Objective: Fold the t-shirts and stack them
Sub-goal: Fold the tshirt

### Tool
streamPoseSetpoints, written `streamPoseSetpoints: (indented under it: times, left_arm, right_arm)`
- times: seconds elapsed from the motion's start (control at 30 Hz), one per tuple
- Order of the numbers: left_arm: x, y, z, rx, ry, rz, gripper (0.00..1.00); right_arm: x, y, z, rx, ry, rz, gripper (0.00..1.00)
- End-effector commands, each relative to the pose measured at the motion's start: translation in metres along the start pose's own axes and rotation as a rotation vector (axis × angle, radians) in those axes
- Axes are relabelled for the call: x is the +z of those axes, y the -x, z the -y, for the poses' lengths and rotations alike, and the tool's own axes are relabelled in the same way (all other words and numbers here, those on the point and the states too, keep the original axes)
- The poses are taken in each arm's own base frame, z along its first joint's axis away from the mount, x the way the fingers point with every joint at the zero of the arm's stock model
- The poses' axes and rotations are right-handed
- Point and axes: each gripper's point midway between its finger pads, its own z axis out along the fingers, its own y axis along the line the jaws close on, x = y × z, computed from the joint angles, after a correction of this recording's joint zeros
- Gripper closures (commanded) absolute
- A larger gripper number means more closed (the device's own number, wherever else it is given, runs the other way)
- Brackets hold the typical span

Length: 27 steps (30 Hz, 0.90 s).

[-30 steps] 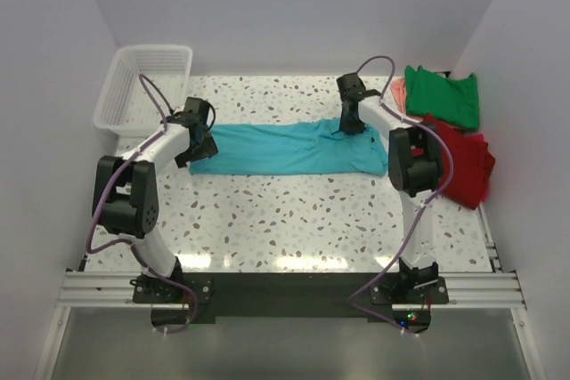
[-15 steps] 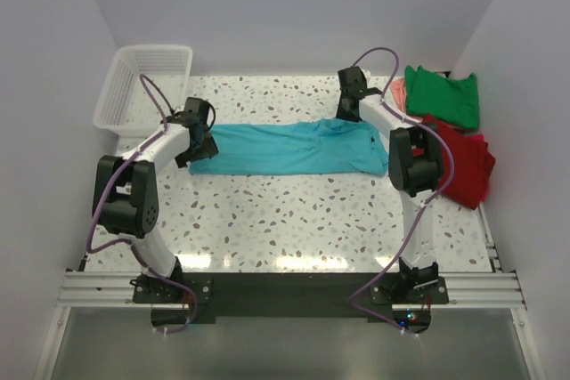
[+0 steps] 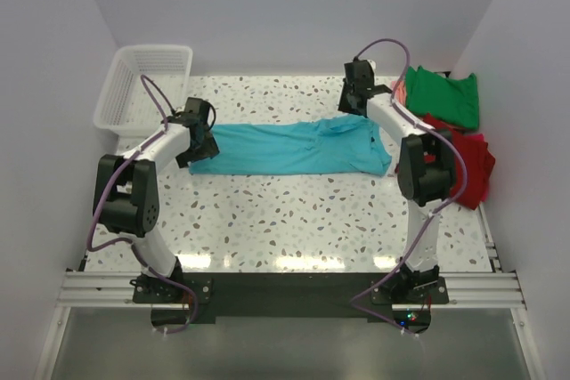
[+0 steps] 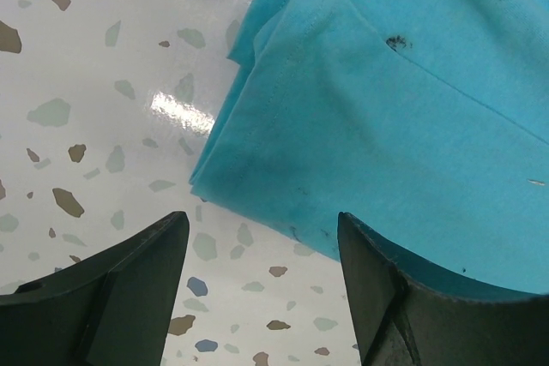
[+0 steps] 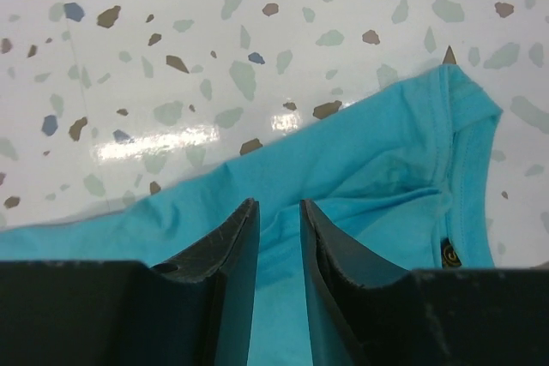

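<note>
Turquoise cloth runs across the middle of the counter [image 3: 294,211]: the turquoise shirt [image 3: 294,149] lies flat as a long band, its length going left to right, hem toward the left edge and collar [image 5: 455,152] toward the right.

The left jaws hang over the hem corner [image 4: 223,182], spread wide, with nothing between them. The corner sits just ahead of the tips, with speckled counter showing directly under the gap. The right jaws are past the shirt's far edge, close to the collar end. They stand only a narrow slit apart, and as far as I can see they hold nothing; the shirt shows flat beneath them.

So each arm has one end of the band. The left is the nearer to the hem and the right to the collar, and the shirt lies toward the near edge from the right jaws. I'd guess any coming fold turns on that left-to-right length.

The white basket [image 3: 142,86] sits in the far left corner. The green shirt [image 3: 443,95], the red shirt [image 3: 468,162] and a sliver of the pink shirt [image 3: 400,91] lie along the right edge, well apart from the left arm.
</note>
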Motion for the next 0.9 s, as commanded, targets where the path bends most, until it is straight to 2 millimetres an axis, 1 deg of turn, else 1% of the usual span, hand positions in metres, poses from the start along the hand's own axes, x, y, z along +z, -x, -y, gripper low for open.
streamPoseSetpoints:
  times: [0.0,0.07,0.17,0.23,0.27,0.4,0.6,0.63,0.7,0.73,0.83,0.87]
  left_arm:
    - [0.002,0.015,0.009,0.003,-0.031,0.031,0.25]
    - [0.005,0.013,0.009,0.008,-0.032,0.023,0.25]
    - [0.006,0.012,0.011,0.009,-0.037,0.021,0.25]
    - [0.007,0.012,0.011,0.009,-0.037,0.020,0.25]
    - [0.007,0.012,0.012,0.010,-0.039,0.018,0.25]
    - [0.008,0.012,0.012,0.013,-0.037,0.017,0.25]
    - [0.010,0.011,0.012,0.015,-0.037,0.017,0.25]
    - [0.010,0.010,0.011,0.017,-0.035,0.015,0.25]
    - [0.011,0.010,0.011,0.017,-0.035,0.015,0.25]
    - [0.011,0.009,0.011,0.018,-0.036,0.012,0.25]
    - [0.011,0.010,0.011,0.017,-0.035,0.015,0.25]
    - [0.011,0.010,0.011,0.019,-0.035,0.015,0.25]
  right_arm:
    - [-0.061,0.023,0.003,-0.001,0.059,0.035,0.68]
    - [-0.070,0.013,0.007,0.000,0.060,0.011,0.68]
    - [-0.073,-0.006,0.007,-0.010,0.080,-0.049,0.68]
    - [-0.073,-0.018,0.004,-0.024,0.087,-0.076,0.68]
    - [-0.070,-0.027,0.005,-0.034,0.084,-0.097,0.68]
    - [-0.063,-0.047,0.002,-0.048,0.095,-0.150,0.68]
    - [-0.055,-0.062,-0.007,-0.056,0.120,-0.197,0.68]
    - [-0.049,-0.068,-0.008,-0.060,0.116,-0.213,0.68]
    - [-0.044,-0.070,-0.010,-0.057,0.118,-0.222,0.68]
    - [-0.040,-0.075,-0.011,-0.062,0.116,-0.235,0.68]
    - [-0.034,-0.076,-0.013,-0.063,0.117,-0.242,0.68]
    - [-0.030,-0.079,-0.014,-0.065,0.115,-0.251,0.68]
